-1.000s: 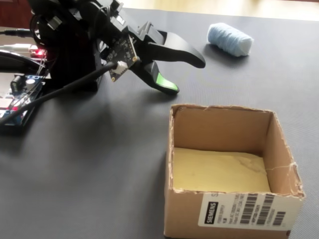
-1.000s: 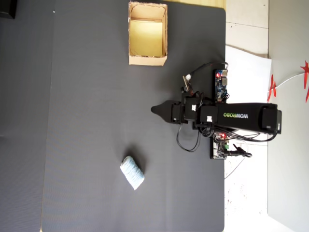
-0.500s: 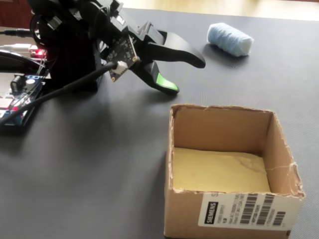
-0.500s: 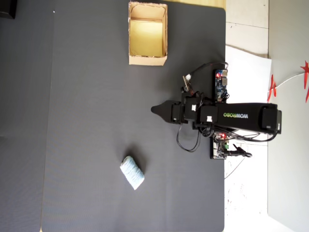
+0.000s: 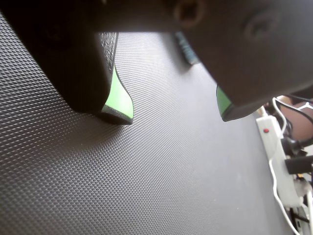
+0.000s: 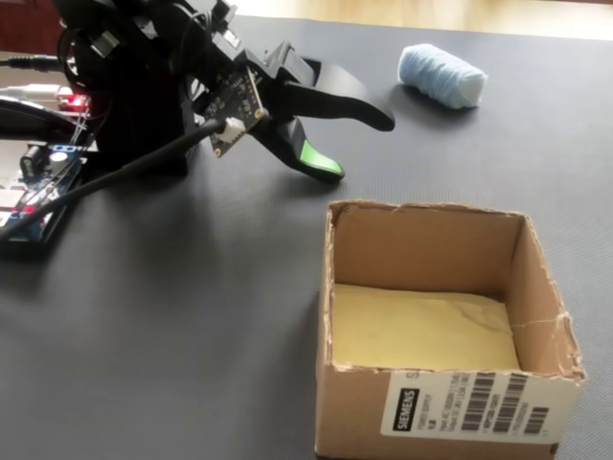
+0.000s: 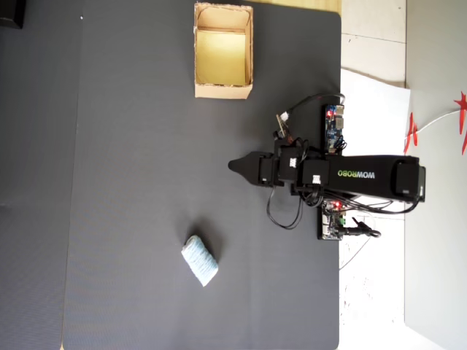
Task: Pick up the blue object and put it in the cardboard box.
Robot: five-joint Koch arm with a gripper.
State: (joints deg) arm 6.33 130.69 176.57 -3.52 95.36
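The small pale-blue ribbed oblong lump lies on the dark textured mat of the bench, well apart from the black tool with green-padded jaws. In the overhead view the lump sits below and left of the tool's tip; in the fixed view it rests beyond the tool, to the right. Nothing stands between them.

The tool is released: in the wrist view its two green-lined jaws stand clearly apart with only bare mat between them, grasping nothing. One tip sits very close to the mat; whether it touches, I cannot tell.

The tan rectangular cardboard box with a yellowish floor and ragged walls stands near the top edge of the mat in the overhead view, well apart from both tool and lump, and is empty. In the fixed view a barcode label faces the camera on its near wall.

The mat's left half lies open. At its right edge sit circuit boards and cables, and a white power strip shows in the wrist view.
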